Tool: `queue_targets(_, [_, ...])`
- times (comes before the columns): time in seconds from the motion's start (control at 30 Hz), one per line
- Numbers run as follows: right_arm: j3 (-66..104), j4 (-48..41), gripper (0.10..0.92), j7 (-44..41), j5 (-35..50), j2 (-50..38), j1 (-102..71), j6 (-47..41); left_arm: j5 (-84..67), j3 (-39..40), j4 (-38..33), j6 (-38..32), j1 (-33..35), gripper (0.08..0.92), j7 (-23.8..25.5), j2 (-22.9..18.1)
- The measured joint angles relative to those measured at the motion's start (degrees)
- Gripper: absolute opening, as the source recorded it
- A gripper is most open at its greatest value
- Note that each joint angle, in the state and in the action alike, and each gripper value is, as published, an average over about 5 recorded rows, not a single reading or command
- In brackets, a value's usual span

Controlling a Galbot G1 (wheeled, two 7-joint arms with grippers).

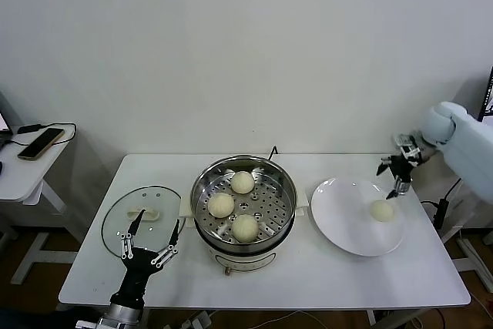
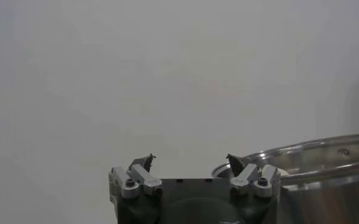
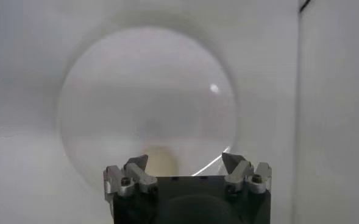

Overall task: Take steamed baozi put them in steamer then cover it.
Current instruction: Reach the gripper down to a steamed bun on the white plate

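Right tool (image 1: 397, 172) spread, poised above last baozi (image 1: 382, 210) on plate (image 1: 339, 225); 3 in steamer (image 1: 243, 206). Risk: off-centre pinch, bun rolls away.

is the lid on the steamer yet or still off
Off. The cover lies flat on the table left of the open steamer, whose three baozi show uncovered.
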Motion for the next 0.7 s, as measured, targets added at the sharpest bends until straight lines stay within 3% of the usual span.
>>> queue_targets(0.7, [3.92, -9.63, 0.822, 3.88, -4.32, 5.63, -6.53, 0.59, 0.00, -0.10, 0.55, -0.39, 0.17, 0.823, -0.07, 0.07])
